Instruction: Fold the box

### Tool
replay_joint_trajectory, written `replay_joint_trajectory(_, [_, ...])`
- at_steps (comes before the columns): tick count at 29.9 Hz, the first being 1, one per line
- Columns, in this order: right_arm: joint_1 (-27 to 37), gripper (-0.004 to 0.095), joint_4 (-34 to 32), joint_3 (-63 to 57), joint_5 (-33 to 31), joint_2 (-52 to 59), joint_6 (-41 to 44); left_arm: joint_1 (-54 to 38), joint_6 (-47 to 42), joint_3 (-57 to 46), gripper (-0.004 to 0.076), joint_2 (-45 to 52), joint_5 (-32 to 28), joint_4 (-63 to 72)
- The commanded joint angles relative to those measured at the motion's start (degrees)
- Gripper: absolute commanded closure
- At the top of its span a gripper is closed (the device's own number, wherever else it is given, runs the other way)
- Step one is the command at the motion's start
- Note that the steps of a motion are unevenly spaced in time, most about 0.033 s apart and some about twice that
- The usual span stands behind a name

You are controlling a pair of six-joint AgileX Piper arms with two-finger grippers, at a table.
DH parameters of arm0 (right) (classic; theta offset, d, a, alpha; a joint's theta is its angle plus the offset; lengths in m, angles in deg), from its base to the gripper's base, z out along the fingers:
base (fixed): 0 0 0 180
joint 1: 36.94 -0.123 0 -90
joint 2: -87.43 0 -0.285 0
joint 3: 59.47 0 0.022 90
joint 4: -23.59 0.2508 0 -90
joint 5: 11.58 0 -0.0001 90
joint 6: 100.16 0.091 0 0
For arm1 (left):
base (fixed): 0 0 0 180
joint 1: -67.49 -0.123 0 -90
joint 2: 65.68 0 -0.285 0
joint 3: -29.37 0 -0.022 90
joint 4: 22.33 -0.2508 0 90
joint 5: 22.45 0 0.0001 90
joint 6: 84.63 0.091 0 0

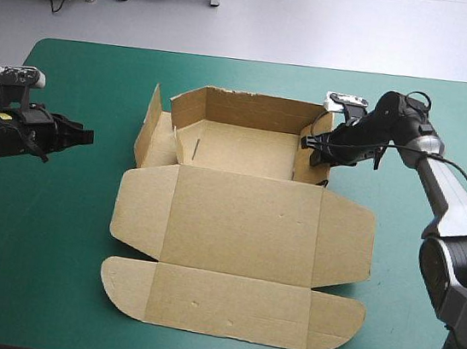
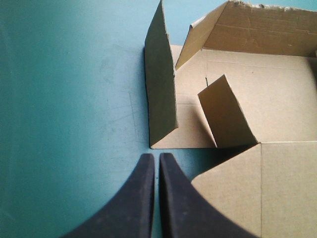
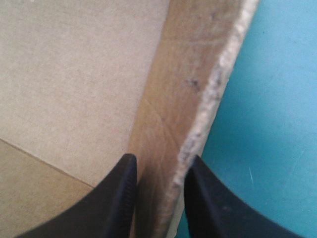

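Note:
The brown box [image 1: 245,219] lies mid-table with its lid panel and flaps flat toward the near edge. Its back wall [image 1: 251,108] and left wall [image 1: 148,124] stand raised. My right gripper [image 1: 311,144] is at the box's right wall. In the right wrist view this gripper [image 3: 159,166] is closing on that wall's rough edge [image 3: 208,94], one finger on each side. My left gripper [image 1: 86,135] hovers over the cover to the left of the box. In the left wrist view its fingers [image 2: 154,161] meet, shut and empty, with the left wall [image 2: 161,89] and a tilted inner flap [image 2: 225,116] just ahead.
The teal-green cover [image 1: 43,244] shows bare on the left, on the right and along the far edge behind the box. The lid's rounded flaps [image 1: 128,285] reach close to the table's near edge.

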Motion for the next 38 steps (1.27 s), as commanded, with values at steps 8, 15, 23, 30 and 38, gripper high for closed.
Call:
replay_joint_trajectory(8, [0.14, 0.0906, 2.51, 2.67, 5.8, 3.82, -1.67, -0.12, -0.01, 1.54, 0.0711, 1.37, -3.95, 2.33])
replay_joint_trajectory(15, [2.04, 0.0906, 3.34, 9.27, 3.57, 12.28, -1.45, -0.12, -0.01, 1.54, 0.0713, 1.37, -10.28, 2.59])
replay_joint_trajectory(23, [9.41, 0.0908, 7.68, 13.39, -2.41, 22.39, -2.36, -0.12, -0.09, 1.54, 0.0714, 1.37, -17.66, 6.19])
replay_joint_trajectory(30, [14.49, 0.0909, 11.02, 13.39, -7.26, 29.92, -4.63, -0.12, 0.02, 1.54, 0.0714, 0.51, -21.21, 12.07])
replay_joint_trajectory(38, [15.31, 0.0909, 13.04, 13.39, -9.56, 38.09, -6.32, -0.12, 8.31, 1.54, 0.0714, -3.49, -15.88, 23.48])
